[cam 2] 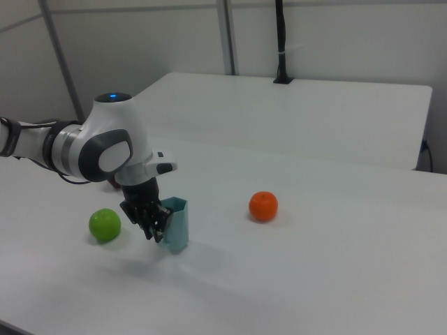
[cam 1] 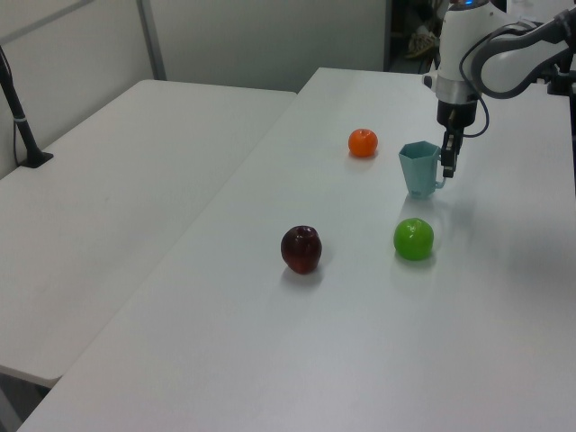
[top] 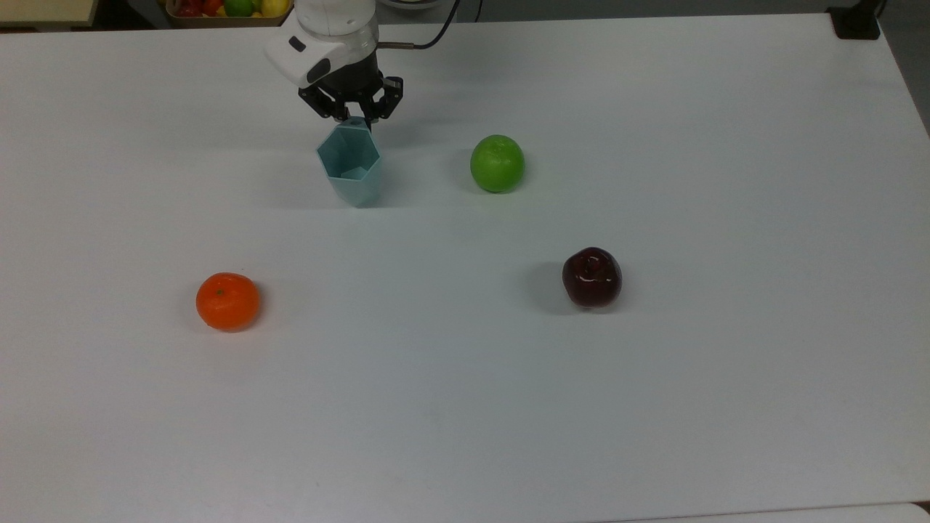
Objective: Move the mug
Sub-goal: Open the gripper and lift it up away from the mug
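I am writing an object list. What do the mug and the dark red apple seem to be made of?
The mug looks like matte plastic or glazed ceramic: flat facets, even teal colour, no bright glints. The dark red apple has a glossy skin with sharp highlights; whether it is real or plastic cannot be told.
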